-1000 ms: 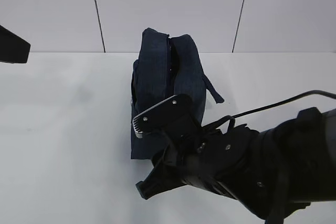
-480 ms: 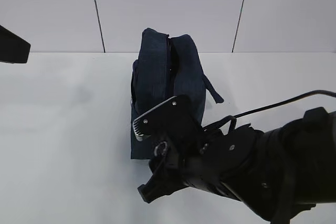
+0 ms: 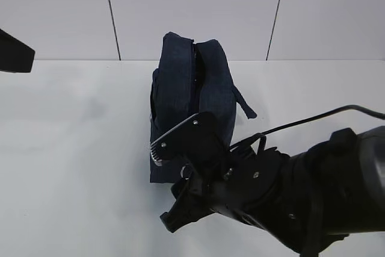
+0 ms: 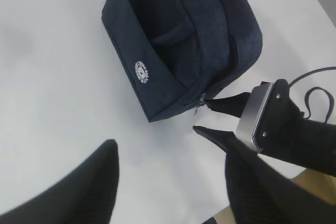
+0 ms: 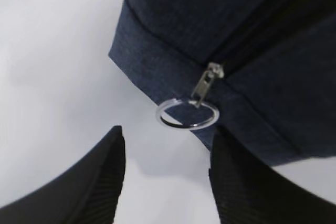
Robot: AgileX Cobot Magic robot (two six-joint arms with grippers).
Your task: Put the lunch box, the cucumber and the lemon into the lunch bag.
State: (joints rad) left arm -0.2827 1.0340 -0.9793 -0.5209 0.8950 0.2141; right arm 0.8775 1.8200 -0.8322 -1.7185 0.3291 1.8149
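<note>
- Navy lunch bag (image 3: pixel 192 88) standing on the white table (image 3: pixel 72 148), long zipper running along its top toward the near end.
- Silver ring pull (image 5: pixel 187 114) hanging from the zipper slider at the bag's lower near corner, free of both pads.
- Right gripper (image 5: pixel 165 174) parted, nothing between its fingers (image 5: pixel 100 182); ring pull just above the gap, nearer the right-hand pad, not touching either as far as can be told.
- In the exterior view, right gripper (image 3: pixel 174 200) low at the bag's near end, hiding that corner.
- Left gripper (image 4: pixel 168 182) wide apart, holding nothing, raised above the table, well apart from the bag (image 4: pixel 178 40).
- Round white logo patch (image 4: pixel 141 71) on the bag's side panel.
</note>
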